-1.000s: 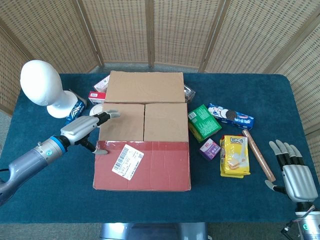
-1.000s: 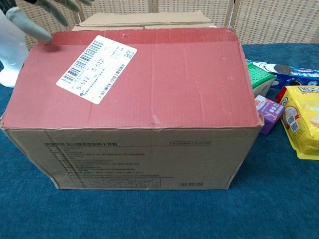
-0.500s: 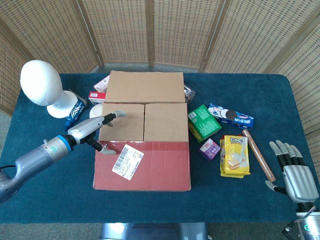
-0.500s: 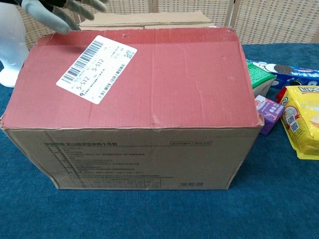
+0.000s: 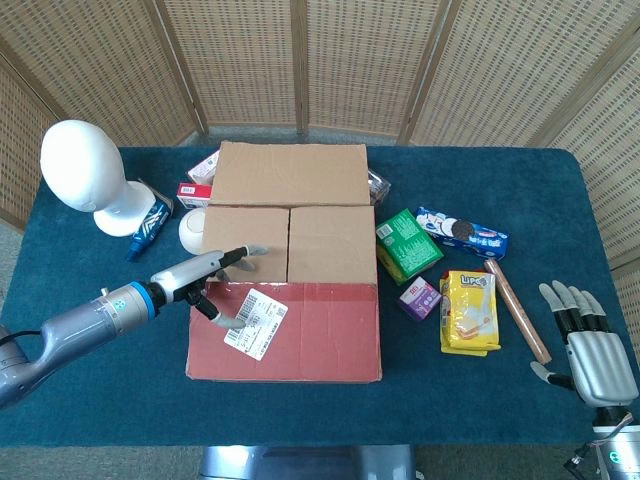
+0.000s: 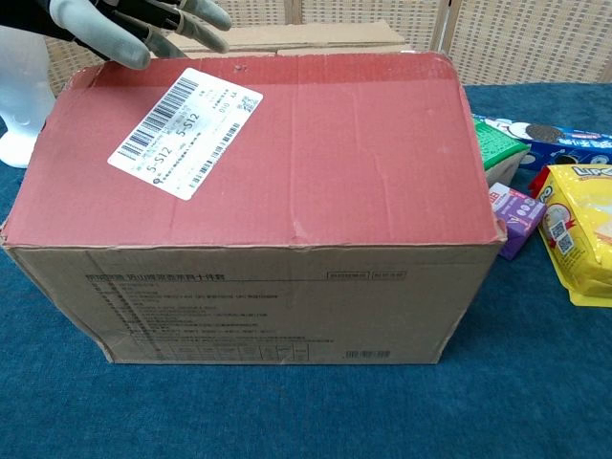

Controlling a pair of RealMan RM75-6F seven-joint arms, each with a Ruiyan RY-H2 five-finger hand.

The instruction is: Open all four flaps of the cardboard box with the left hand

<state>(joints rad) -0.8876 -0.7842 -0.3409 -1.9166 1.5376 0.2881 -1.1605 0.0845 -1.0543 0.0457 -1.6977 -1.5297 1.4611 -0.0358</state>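
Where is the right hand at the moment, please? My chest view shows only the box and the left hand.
Observer: The right hand is over the near right corner of the table, fingers apart, holding nothing.
Operator: What lies behind the red flap?
Observer: Two brown flaps lie flat, meeting at a middle seam; a third flap lies beyond them.
Operator: And where do the left hand's fingers reach?
Observer: The left hand has its fingertips over the near edge of the left brown flap, just above the white label.
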